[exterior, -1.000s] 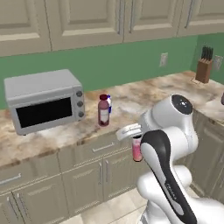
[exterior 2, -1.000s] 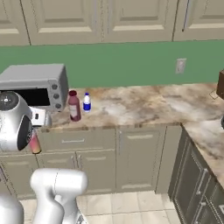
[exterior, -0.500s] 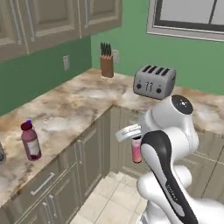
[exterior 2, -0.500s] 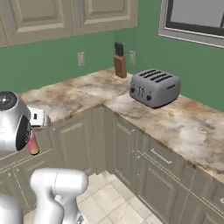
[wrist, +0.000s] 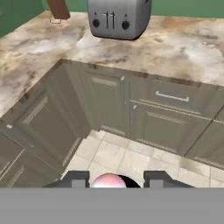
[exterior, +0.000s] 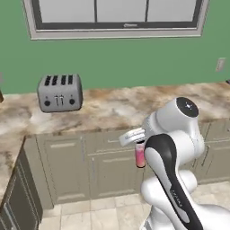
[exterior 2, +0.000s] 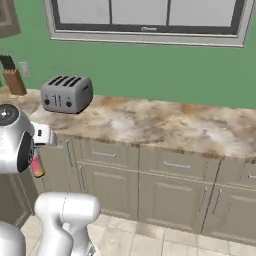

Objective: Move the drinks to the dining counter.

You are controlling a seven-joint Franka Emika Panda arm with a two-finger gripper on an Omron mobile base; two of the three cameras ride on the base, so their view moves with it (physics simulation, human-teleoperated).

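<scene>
A slim pink bottle (exterior: 140, 158), one of the drinks, hangs in my gripper (exterior: 139, 146) in front of the arm, out over the floor and short of the cabinet fronts. The right base view has the same pink bottle (exterior 2: 37, 166) under the hand at the left edge. From the hand view, the bottle's rounded pink end (wrist: 108, 180) sits between the two dark fingertips (wrist: 77, 178), which are shut on it. The dining counter is out of view.
A silver toaster (exterior: 59, 92) stands on a marbled counter (exterior: 117, 108) over grey-beige cabinet drawers (exterior: 108, 166), below a window (exterior: 117, 15). A knife block (exterior 2: 12, 80) sits at the far left corner. Pale floor tiles (wrist: 127, 155) lie between me and the cabinets.
The whole picture has swung sideways: the base has turned, so the toaster and window now face me. The pink bottle stays in the gripper, in the same place relative to the arm.
</scene>
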